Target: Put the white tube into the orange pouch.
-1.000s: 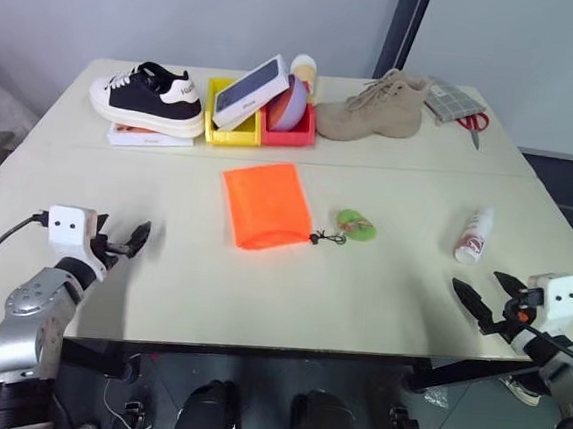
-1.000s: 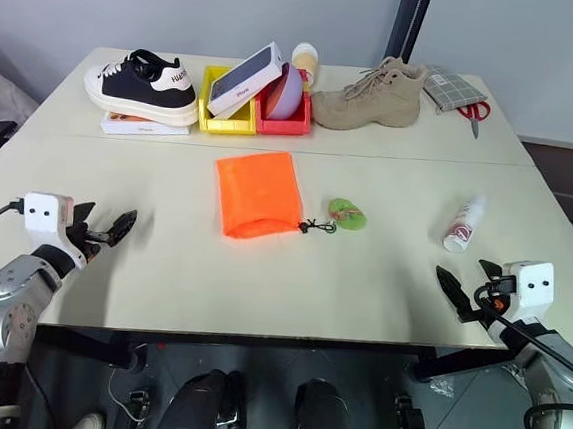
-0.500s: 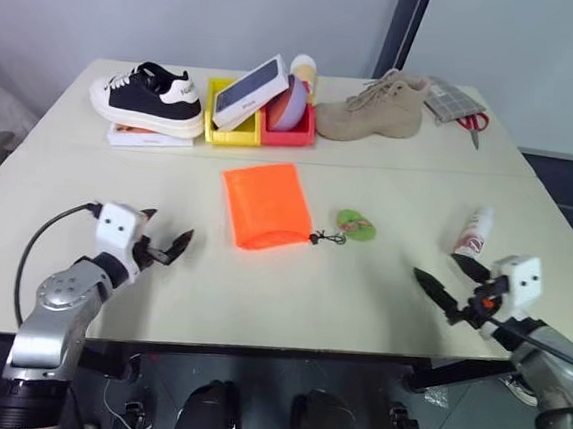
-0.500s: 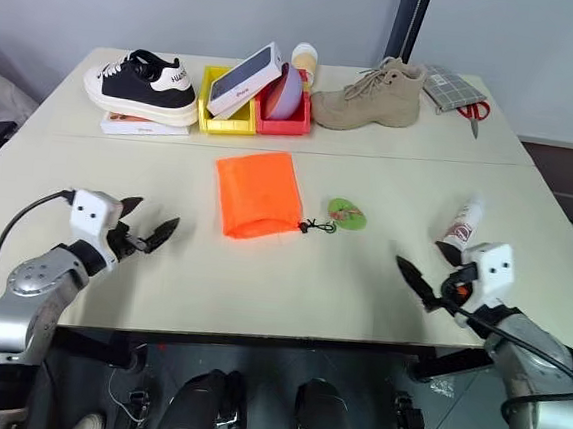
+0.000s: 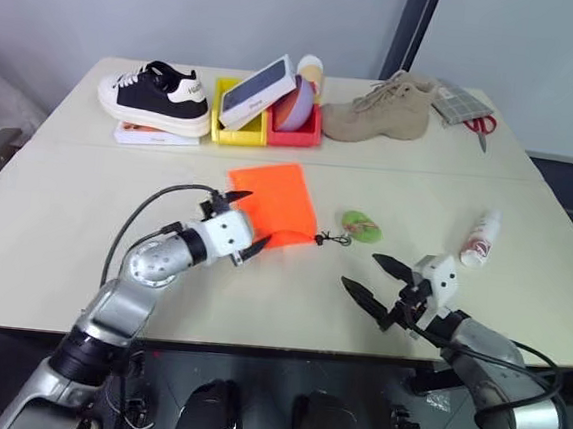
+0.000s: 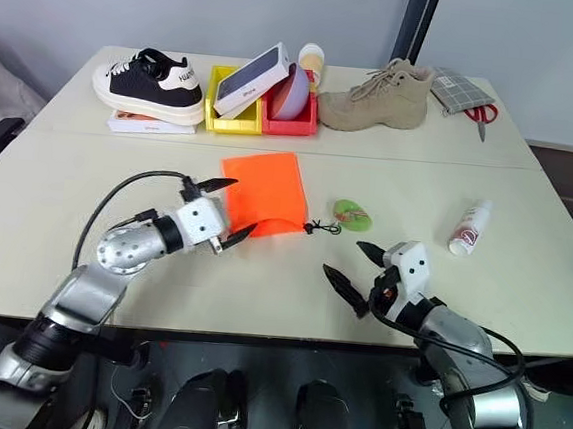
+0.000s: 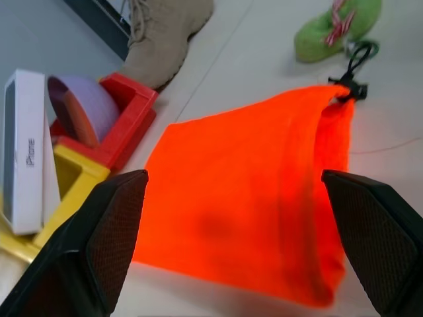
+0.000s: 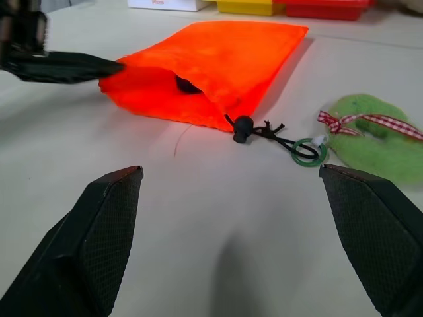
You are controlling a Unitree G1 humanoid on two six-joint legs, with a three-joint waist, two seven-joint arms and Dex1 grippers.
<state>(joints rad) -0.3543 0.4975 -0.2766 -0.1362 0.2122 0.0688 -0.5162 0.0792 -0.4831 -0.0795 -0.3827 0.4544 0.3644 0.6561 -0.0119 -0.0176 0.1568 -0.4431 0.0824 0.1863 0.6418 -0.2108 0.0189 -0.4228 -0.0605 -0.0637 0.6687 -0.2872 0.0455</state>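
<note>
The orange pouch (image 5: 272, 203) lies flat at the table's middle, its mouth toward me and gaping a little in the right wrist view (image 8: 205, 66). Its black cord (image 8: 277, 135) trails right to a small green ring. My left gripper (image 5: 241, 223) is open at the pouch's near left corner, its fingers straddling that edge; the pouch (image 7: 251, 191) lies between the fingers (image 7: 112, 244) in the left wrist view. My right gripper (image 5: 373, 280) stands open and empty over bare table, in front of and to the right of the pouch. The white tube (image 5: 479, 238) lies farther right, apart from both grippers.
A green felt piece (image 5: 360, 224) lies just right of the cord. Along the far edge stand a black-and-white sneaker (image 5: 156, 95), yellow and red bins (image 5: 242, 130) with a phone box and purple bowl, a tan boot (image 5: 388, 111) and red scissors (image 5: 480, 126).
Both arms have swung inward. The left gripper went right to the pouch's near left corner and rolled over. The right gripper went left, away from the tube, toward the table's middle.
</note>
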